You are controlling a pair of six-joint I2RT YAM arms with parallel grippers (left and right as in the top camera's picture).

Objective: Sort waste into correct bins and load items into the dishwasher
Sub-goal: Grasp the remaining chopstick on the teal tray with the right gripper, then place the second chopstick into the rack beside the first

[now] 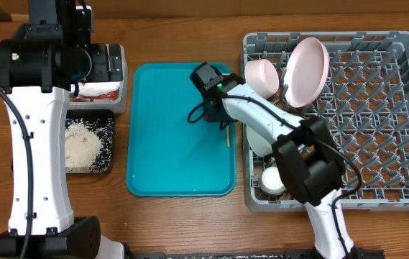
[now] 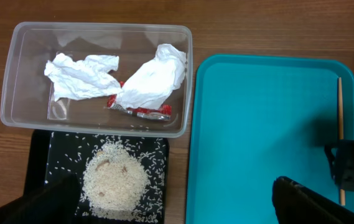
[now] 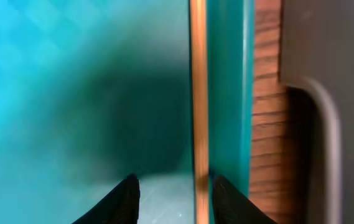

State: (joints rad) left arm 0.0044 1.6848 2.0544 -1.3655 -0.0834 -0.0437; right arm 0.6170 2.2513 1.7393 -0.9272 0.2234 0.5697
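Overhead first. Well into the loading step, by the look of it. Pink plate and pale bowl up on edge in the grey dish rack, small white cup near the rack's front-left corner. Right claw low over the right side of the teal tray, just above a thin wooden chopstick lying along that edge.

Over to the left wrist. Left claw spread as wide as can be, gripping nothing, hanging above the bins. Two crumpled napkins and a red-marked wrapper inside the clear tub, rice heaped in the black tray. Sorting seemingly done.

Now the right wrist. Chopstick close up: pale wood, slim, straight, flat on the tray just beside its raised rim. Fingertips partly spread, straddling the stick, closer to the outer one, nothing pinched yet.

Next, most likely: settle a touch lower, close squarely across the stick, lift clear of the rim, carry right to the rack. A fiddly pick, in all probability: thin, prone to rolling, little room for the outer finger against that wall.
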